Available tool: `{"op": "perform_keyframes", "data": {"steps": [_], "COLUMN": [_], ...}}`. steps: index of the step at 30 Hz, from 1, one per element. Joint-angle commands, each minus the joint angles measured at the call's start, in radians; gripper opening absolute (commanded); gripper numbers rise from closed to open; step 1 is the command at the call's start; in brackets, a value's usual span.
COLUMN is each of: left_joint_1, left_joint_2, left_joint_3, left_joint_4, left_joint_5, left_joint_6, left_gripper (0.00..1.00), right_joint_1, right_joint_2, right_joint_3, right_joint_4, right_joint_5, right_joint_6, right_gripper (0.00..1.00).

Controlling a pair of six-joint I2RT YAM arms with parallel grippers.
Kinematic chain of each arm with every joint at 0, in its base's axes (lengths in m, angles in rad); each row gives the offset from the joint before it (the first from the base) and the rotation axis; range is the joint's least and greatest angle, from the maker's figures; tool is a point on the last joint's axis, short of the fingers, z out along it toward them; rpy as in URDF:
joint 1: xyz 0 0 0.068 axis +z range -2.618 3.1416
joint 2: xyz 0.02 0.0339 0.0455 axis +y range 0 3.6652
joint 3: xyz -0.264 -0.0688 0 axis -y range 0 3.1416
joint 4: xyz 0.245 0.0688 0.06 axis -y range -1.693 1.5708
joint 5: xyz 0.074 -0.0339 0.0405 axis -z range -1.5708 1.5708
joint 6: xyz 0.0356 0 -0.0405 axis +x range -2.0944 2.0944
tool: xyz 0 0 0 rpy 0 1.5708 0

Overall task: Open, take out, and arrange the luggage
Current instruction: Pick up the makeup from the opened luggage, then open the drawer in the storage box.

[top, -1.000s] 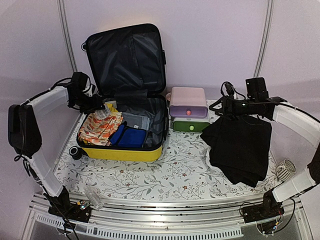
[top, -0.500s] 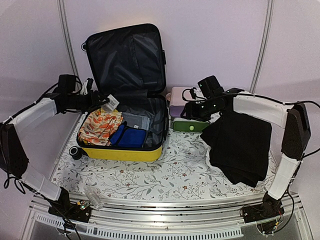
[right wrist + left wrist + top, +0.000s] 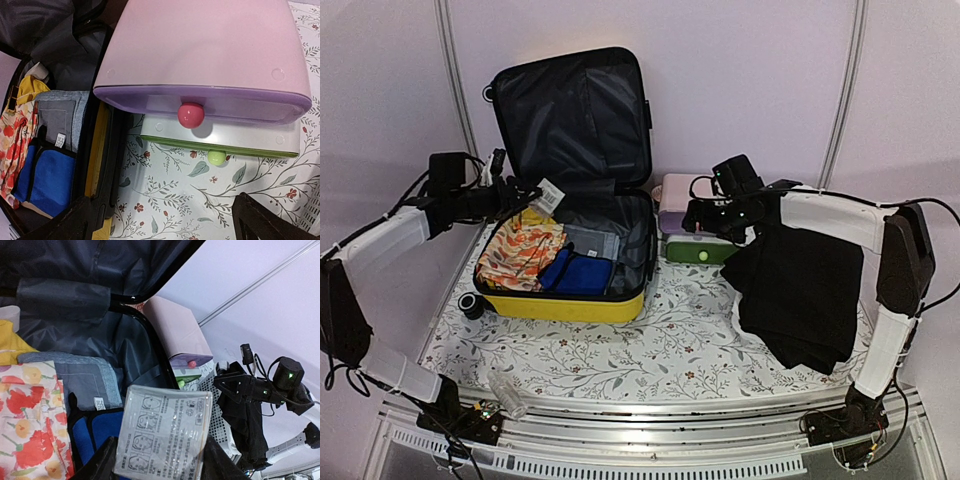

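Left wrist view: pinching a clear packet (image 3: pixel 162 435) with the left fingers (image 3: pixel 97 467), over the open yellow luggage (image 3: pixel 125 340). Right fingers (image 3: pixel 260 220) wide apart, holding nothing, pink drawer box (image 3: pixel 200 45) ahead, luggage to their left.

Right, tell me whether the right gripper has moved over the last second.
Yes. The right gripper has swung left, away from the black cloth and across to the drawer box, which has stayed put.
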Motion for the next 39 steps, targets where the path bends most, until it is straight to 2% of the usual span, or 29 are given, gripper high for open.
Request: {"op": "perform_keyframes", "data": {"steps": [1, 4, 8, 18, 23, 28, 39], "left_joint_1": [-0.021, -0.043, -0.068, -0.109, -0.133, -0.168, -0.217], "left_joint_2": [-0.046, -0.059, -0.054, -0.020, -0.008, 0.002, 0.034], "left_joint_3": [-0.038, -0.071, -0.080, -0.060, -0.063, -0.076, -0.073], "left_joint_4": [0.150, 0.217, 0.270, 0.285, 0.307, 0.364, 0.426], "left_joint_5": [0.061, 0.064, 0.064, 0.050, 0.047, 0.046, 0.042], "left_joint_6": [-0.028, -0.047, -0.059, -0.065, -0.078, -0.110, -0.133], "left_gripper": [0.47, 0.47, 0.47, 0.47, 0.47, 0.47, 0.46], "right_joint_1": [-0.013, -0.030, -0.031, -0.048, -0.047, -0.033, -0.027], "right_joint_2": [-0.018, 0.002, 0.006, -0.006, 0.027, 0.095, 0.151], "right_joint_3": [-0.003, 0.001, -0.007, -0.008, 0.022, 0.084, 0.110], "right_joint_4": [0.041, 0.052, 0.077, 0.060, 0.045, 0.010, 0.014], "right_joint_5": [-0.020, -0.064, -0.050, 0.040, 0.011, -0.008, -0.006], "right_joint_6": [0.013, 0.020, 0.022, 0.056, 0.000, -0.010, -0.002], "right_gripper": [0.99, 0.99, 0.99, 1.00, 0.92, 0.99, 0.99]}}
